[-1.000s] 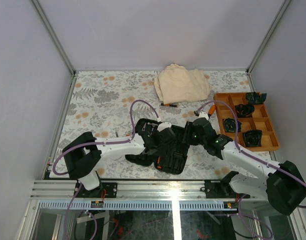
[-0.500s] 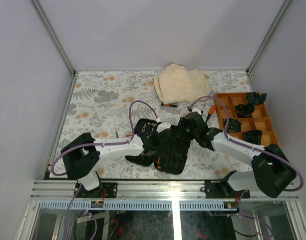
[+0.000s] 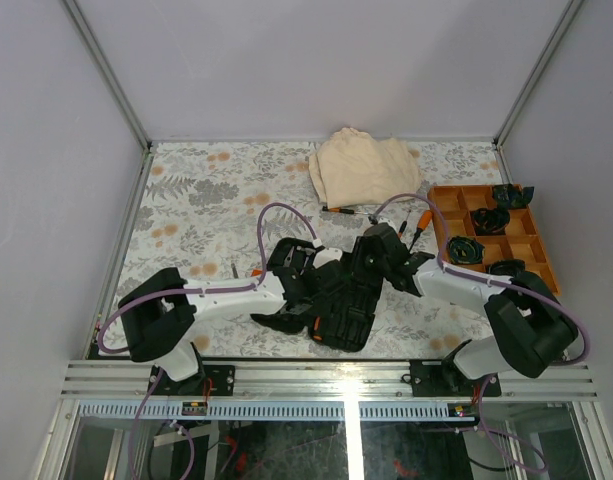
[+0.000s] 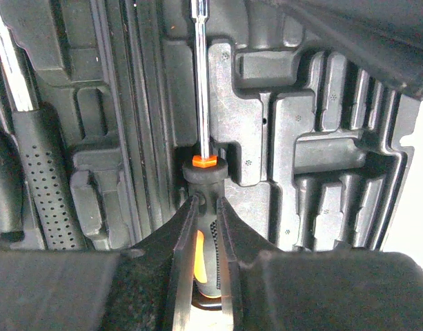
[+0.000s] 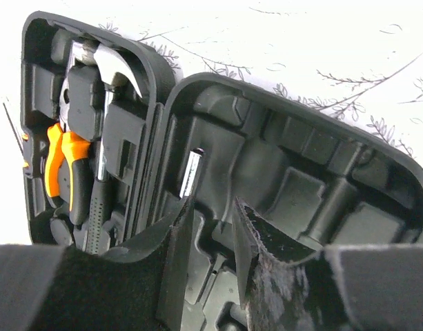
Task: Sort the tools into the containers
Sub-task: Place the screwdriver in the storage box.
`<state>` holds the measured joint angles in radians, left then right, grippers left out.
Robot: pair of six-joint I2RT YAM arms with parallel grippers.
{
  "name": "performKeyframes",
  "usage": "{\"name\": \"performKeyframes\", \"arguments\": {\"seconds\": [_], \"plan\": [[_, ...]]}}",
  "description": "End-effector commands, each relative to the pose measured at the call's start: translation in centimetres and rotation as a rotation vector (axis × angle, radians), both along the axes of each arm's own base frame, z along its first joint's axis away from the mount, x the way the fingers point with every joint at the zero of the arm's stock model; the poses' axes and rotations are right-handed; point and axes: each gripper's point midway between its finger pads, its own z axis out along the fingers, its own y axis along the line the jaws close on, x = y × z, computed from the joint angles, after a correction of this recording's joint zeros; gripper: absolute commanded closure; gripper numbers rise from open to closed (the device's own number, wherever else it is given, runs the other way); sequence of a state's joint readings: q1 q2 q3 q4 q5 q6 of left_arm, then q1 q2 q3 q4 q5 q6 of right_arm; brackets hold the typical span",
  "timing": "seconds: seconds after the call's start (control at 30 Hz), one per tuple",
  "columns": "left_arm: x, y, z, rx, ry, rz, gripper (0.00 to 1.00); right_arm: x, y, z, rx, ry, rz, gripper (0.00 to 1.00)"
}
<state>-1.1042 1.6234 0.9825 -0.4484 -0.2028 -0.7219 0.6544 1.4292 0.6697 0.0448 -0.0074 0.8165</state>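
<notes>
Left tool clamped on screwdriver handle inside open black case, right tool jaws apart over the case, holding nothing

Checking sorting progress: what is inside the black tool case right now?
One half of the tool case holds a hammer and orange-handled pliers; over the other, the left gripper grips a screwdriver. Slots nearest the wrist cameras are covered.

Black tool case, orange-and-black pliers — beige cloth, orange tray, grey-and-orange floral table
</notes>
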Motion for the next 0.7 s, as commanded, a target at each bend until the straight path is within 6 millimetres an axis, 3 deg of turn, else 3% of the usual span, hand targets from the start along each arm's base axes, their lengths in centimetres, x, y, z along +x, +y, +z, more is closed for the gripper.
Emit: {"name": "performKeyframes", "arguments": {"seconds": [0.0, 0.67], "plan": [[-1.6, 0.4, -0.7, 0.006, 0.039, -0.034, 0.86, 1.9, 2.1, 2.7, 0.079, -0.062, 0.023, 0.65], [-1.7, 0.5, -1.3, 0.019, 0.044, -0.037, 0.86, 2.7, 3.2, 1.3, 0.061, -0.009, 0.035, 0.74]]}}
